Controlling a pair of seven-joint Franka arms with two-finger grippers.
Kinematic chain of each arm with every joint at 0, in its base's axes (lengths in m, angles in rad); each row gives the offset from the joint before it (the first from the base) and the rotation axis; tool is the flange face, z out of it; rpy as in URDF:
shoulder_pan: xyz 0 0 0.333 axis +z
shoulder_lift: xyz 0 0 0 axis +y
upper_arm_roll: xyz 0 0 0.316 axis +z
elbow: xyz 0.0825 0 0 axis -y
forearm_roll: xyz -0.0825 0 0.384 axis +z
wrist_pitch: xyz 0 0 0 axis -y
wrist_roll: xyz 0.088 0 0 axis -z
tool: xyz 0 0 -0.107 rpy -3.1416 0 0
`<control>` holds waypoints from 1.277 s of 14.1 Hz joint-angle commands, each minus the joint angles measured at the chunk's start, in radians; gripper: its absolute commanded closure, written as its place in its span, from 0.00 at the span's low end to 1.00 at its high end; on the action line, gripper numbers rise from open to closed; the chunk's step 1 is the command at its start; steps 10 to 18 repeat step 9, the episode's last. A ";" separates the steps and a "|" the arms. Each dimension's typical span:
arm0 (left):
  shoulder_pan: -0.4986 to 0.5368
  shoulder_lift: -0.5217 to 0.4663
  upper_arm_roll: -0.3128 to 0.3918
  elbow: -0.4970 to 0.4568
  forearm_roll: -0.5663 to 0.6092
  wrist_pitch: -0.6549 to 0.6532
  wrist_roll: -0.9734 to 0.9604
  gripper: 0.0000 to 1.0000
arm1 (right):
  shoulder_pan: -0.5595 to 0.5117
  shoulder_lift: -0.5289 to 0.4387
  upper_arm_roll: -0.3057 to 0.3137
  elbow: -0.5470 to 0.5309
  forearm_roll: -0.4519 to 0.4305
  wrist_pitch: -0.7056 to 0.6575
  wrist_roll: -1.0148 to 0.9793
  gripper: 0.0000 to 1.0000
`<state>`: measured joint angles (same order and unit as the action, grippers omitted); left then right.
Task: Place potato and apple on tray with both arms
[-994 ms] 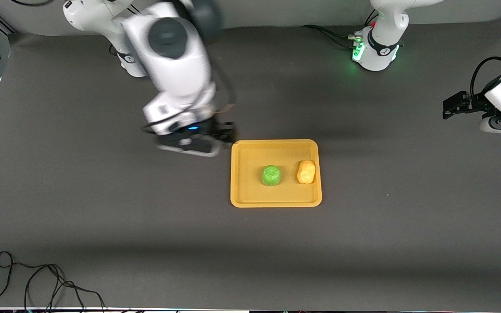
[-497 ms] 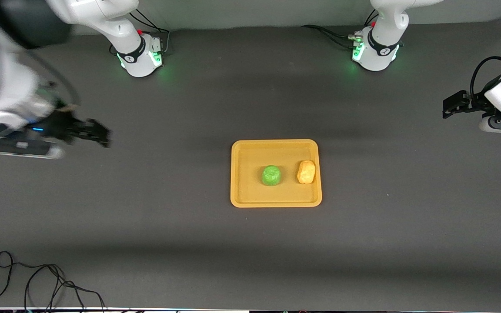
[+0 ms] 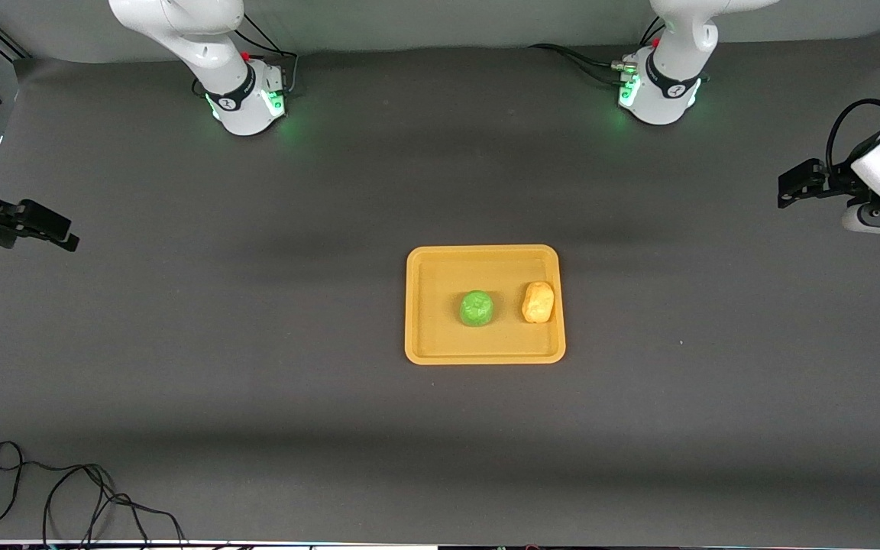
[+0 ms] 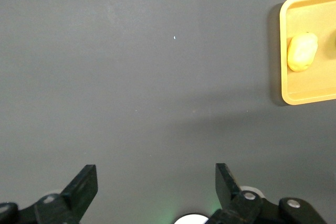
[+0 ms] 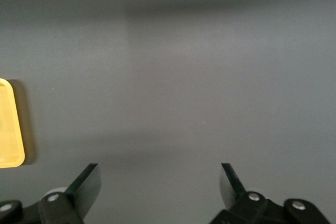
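Swung clear of the tray point(image 3: 417, 305) to the desk's point(image 3: 257, 397) right-arm end, right hand point(image 3: 35, 228) spread empty, left hand point(image 3: 795, 187) likewise agape and waiting; apple point(image 3: 477, 308), potato point(image 3: 538, 302) side by side on tray, probably light, bumpy, best pinched across middles.

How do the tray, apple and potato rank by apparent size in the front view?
1. tray, by far the largest.
2-3. apple and potato: they look about alike, so I would not rank them.
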<state>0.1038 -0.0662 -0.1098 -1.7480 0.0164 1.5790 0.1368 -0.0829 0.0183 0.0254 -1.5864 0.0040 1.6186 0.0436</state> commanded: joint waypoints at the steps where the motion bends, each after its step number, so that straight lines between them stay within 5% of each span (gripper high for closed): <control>1: 0.001 0.002 0.001 0.015 -0.006 -0.020 0.012 0.00 | 0.003 -0.018 0.002 -0.009 0.002 -0.026 -0.016 0.00; 18: -0.003 0.003 0.001 0.016 -0.003 -0.016 -0.002 0.00 | 0.008 -0.011 0.002 0.011 0.004 -0.068 -0.010 0.00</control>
